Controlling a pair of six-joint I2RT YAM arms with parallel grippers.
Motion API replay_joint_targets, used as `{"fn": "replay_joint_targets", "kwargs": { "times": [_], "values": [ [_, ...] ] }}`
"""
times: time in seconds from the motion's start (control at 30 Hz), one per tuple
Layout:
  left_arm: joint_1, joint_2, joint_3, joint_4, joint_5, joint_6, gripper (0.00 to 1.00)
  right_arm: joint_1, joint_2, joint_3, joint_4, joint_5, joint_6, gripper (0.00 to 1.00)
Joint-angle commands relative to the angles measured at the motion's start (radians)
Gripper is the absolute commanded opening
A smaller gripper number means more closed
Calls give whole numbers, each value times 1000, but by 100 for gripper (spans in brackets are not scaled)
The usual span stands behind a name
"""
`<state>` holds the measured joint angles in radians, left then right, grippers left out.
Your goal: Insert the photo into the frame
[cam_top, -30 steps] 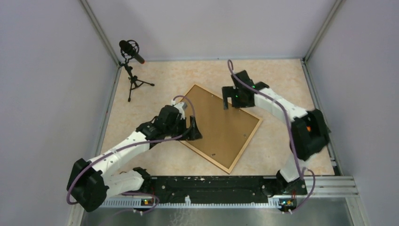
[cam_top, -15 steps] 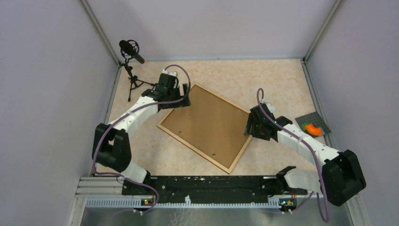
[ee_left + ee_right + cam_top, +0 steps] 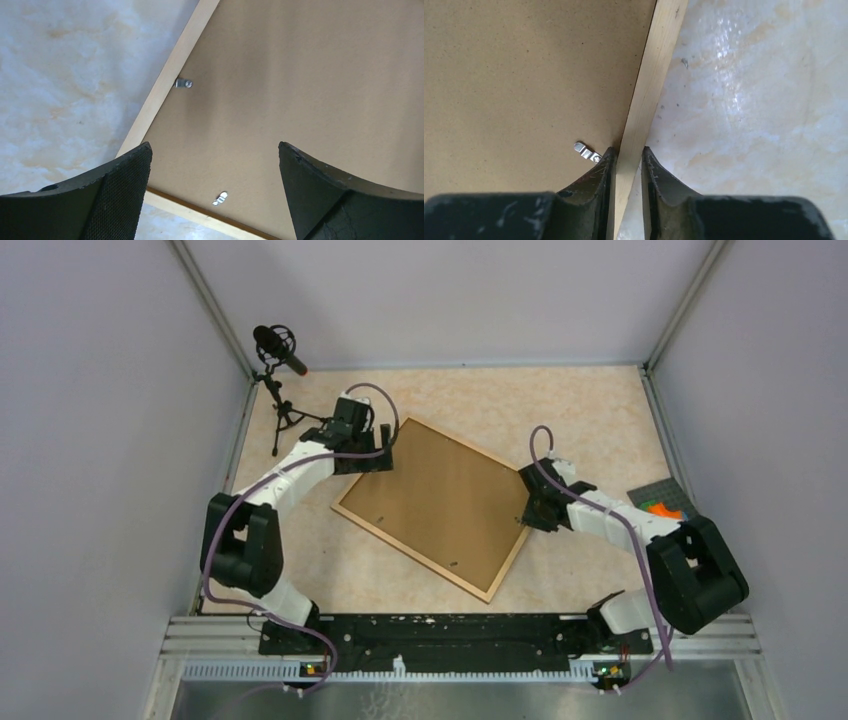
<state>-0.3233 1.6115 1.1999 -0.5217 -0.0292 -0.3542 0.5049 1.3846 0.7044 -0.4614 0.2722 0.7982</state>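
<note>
Right gripper [image 3: 628,151] has clamped onto frame [image 3: 659,60] — left gripper [image 3: 214,150] spread wide.

You had a black mic [image 3: 276,342] on a small tripod [image 3: 286,418] at the far-left corner of the beige marbled counter [image 3: 590,410]. Far right sat a grey plate [image 3: 668,493] w/ sth orange [image 3: 657,508] on it. A brown backing board [image 3: 440,502] lay flat mid-counter, small metal tabs [image 3: 183,83] near its edges.
</note>
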Motion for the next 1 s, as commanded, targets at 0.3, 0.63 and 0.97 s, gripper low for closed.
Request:
{"fn": "replay_joint_targets", "kwargs": {
  "times": [0.3,0.63,0.97],
  "values": [
    [54,-129,-84,-35,-48,-93,98,-14,162,66,161,-165,-455,0],
    [196,-300,-365,85,-101,-127,95,-73,163,151,98,-157,-594,16],
    [211,-123,-310,48,63,-87,61,-83,104,157,24,-242,-506,64]
  ]
}}
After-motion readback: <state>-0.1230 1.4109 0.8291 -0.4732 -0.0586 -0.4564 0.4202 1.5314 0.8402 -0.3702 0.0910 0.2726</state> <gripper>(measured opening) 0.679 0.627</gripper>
